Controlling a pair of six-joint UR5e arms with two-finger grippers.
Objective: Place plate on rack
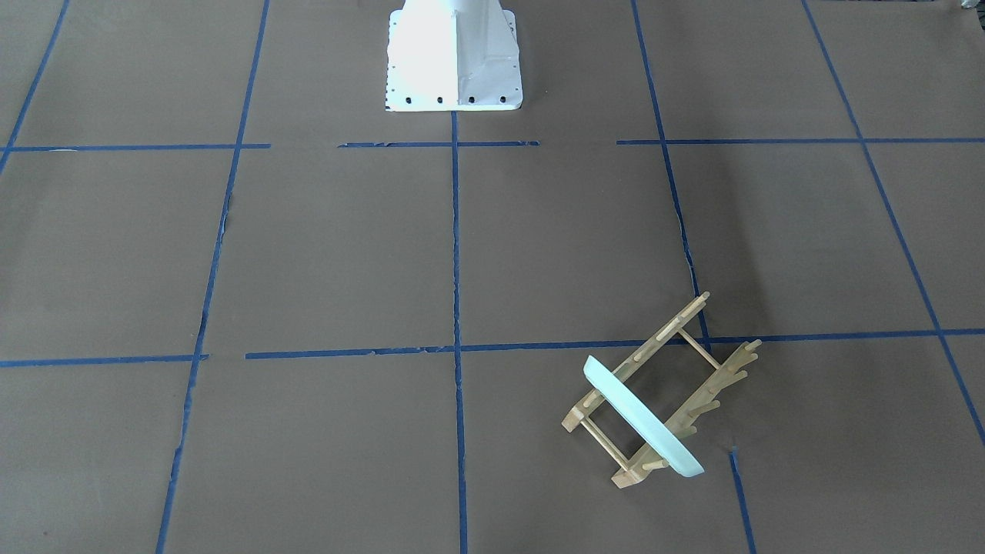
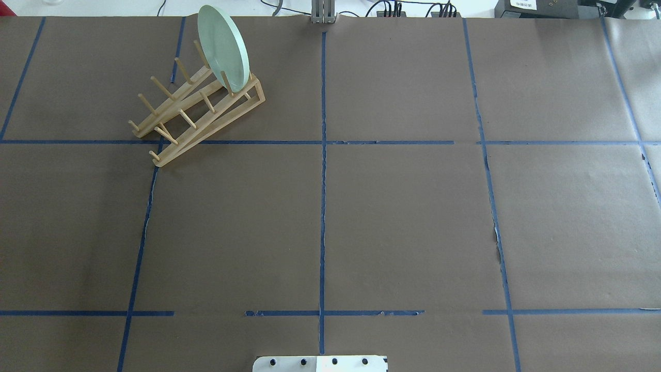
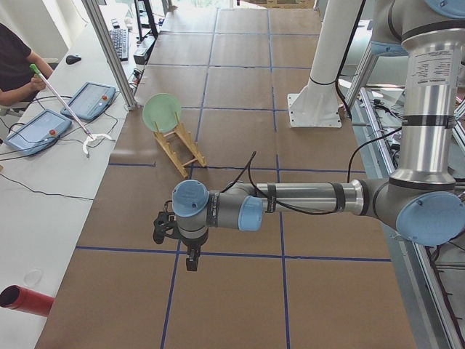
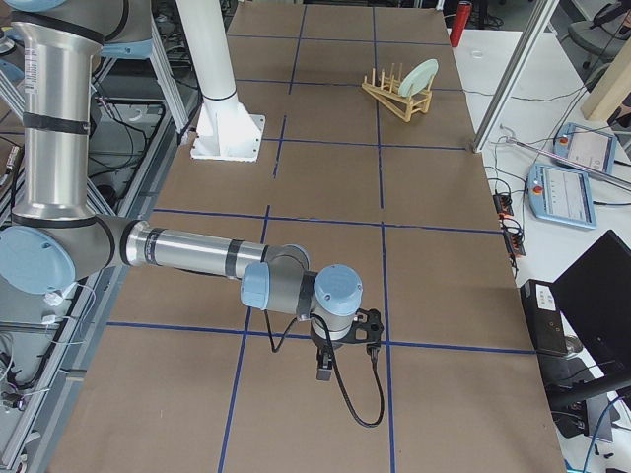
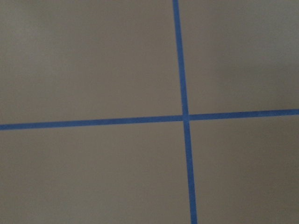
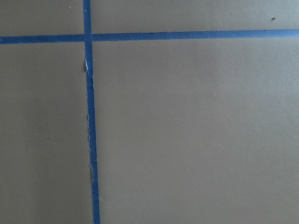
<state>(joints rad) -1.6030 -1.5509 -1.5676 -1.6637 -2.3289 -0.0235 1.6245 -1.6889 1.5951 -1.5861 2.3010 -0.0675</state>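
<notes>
Overhead exterior view pretty much says it: the plate (image 2: 223,46) is standing on edge in the rack (image 2: 196,111), slotted between pegs close to the rack's far end, over on the robot's left and near the far side of the bench (image 2: 413,217). It's close to upright with a slight lean. Front-facing view agrees, with one pair of pegs showing beyond the plate at that end. So I'd call the job basically done.

Neither arm is anywhere near it. The left arm (image 3: 305,198) and right arm (image 4: 187,251) only show in the side views, both stretched out low over bare bench, well apart from the rack. From those angles I can't tell whether either set of jaws is released or clenched. Nothing seems to be carried, though that end of each arm is small and dark, so don't quote me. Both wrist cameras see just brown paper and blue tape (image 5: 184,116).

What could go wrong from here:
- The plate sits near the rack's end, so a bump to the bench or rack could rock it off its lean and let it tip over the last pegs.
- The rack looks light and sits loose, skewed to the tape grid, so an arm sweeping back across that corner could shove the whole thing toward the edge.
- I can't see whether the lower rim sits on both rails; if not, it could roll.
</notes>
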